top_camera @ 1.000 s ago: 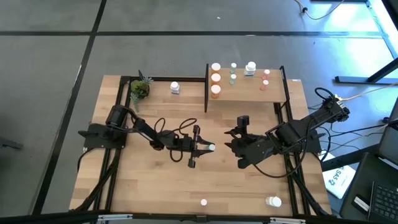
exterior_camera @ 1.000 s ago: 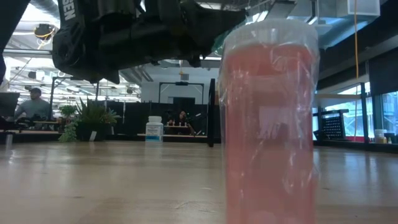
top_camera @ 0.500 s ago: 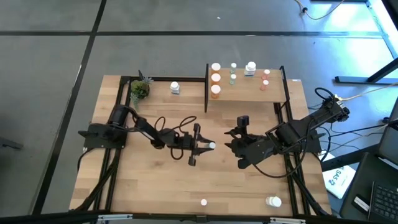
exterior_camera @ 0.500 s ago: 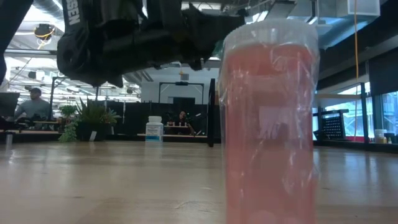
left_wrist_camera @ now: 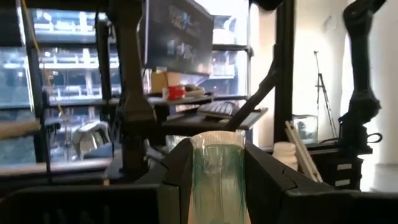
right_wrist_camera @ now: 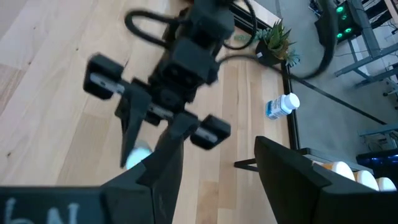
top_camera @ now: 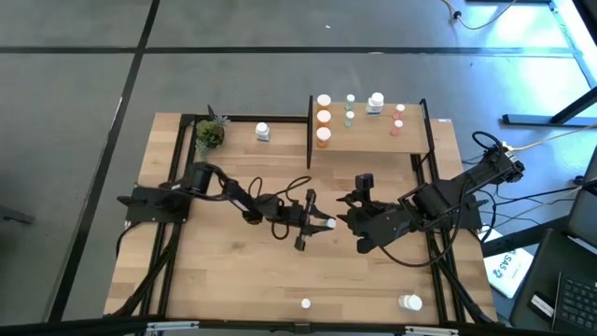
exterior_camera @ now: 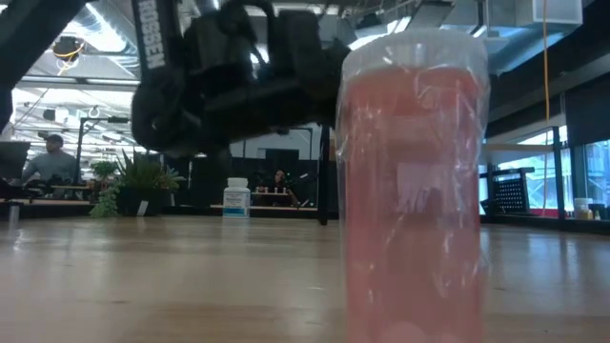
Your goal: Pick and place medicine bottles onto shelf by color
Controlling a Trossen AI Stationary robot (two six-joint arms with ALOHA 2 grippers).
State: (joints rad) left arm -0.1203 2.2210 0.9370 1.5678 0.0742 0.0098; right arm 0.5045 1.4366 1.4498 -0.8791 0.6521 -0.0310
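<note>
Two bottles sit nearest the front edge of the table (top_camera: 187,280): a pinkish-red bottle (exterior_camera: 415,181) right up against the low camera, and a bigger white one (top_camera: 409,301) off to its right. Moving back from that edge to the middle of the table, the left gripper (top_camera: 322,225) is clamped on a green bottle (left_wrist_camera: 217,177) with a white cap, held up off the wood between its fingers (left_wrist_camera: 270,180). Just to the right of it, the right gripper (top_camera: 347,211) hangs with its jaws apart and nothing in them, pointing at the left one. Further back, the shelf (top_camera: 373,140) stands along the far edge, carrying orange bottles (top_camera: 323,119) in a column on its left side, then green, white and pinkish ones to the right. Left of the shelf there's one more white bottle (top_camera: 263,132), then a little potted plant (top_camera: 209,133) at the far corner.
</note>
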